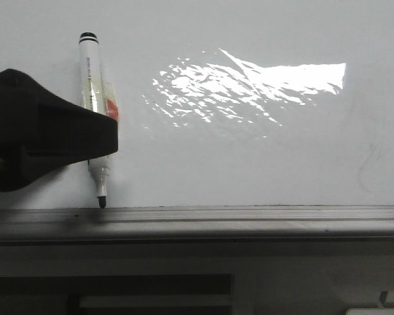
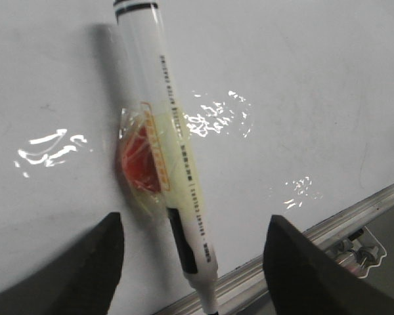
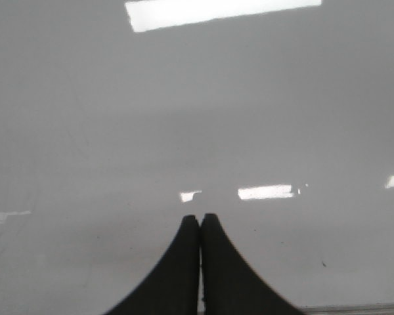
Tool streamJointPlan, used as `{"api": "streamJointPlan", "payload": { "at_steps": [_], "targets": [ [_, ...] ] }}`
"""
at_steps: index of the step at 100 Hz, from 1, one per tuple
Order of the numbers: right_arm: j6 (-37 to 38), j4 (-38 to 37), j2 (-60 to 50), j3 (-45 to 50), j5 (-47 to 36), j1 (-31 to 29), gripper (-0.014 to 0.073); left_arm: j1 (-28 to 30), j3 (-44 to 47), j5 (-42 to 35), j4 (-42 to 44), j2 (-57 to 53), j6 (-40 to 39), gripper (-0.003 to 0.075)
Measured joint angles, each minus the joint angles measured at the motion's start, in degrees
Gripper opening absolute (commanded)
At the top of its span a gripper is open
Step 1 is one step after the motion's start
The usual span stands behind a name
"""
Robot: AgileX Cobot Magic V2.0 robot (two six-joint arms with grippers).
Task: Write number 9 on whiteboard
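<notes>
Nearest in the front view runs the grey metal rail (image 1: 249, 214) along the near edge of the whiteboard (image 1: 262, 157), and the black tip of the marker (image 1: 92, 72) sits just at that rail, on the left. The marker lies lengthwise from near to far, cap end pointing away, with a wad of clear tape and something red (image 2: 139, 164) wrapped round its middle (likely padding to give a firmer hold). The left claw (image 2: 196, 223) is spread wide over the pen. In the left wrist view its two dark fingers (image 2: 105, 256) stand apart on either side of the barrel, touching it on neither side, so it grips nothing at present. That straddling pose suits a pick-up, with the barrel centred between the jaws before they close. The right claw (image 3: 200, 220) is pressed fully together on nothing and hangs over a bare stretch of board. It probably waits out of the way, since the left arm has the pen. Farther back a bright glare patch (image 1: 249, 85) spreads over the glossy surface, and a faint grey curved smudge (image 1: 371, 164) shows toward the right. The number 9 appears nowhere on the board in any view, so by my reading the writing has not begun and the grasp comes first.
</notes>
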Motion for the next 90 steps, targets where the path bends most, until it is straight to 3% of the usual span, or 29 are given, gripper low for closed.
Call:
{"api": "streamJointPlan", "payload": {
  "at_steps": [90],
  "targets": [
    [0.0,0.0,0.0,0.0,0.0,0.0,-0.0061,-0.2,-0.26,-1.78,0.73,4.4,-1.91,0.0398]
  ]
}}
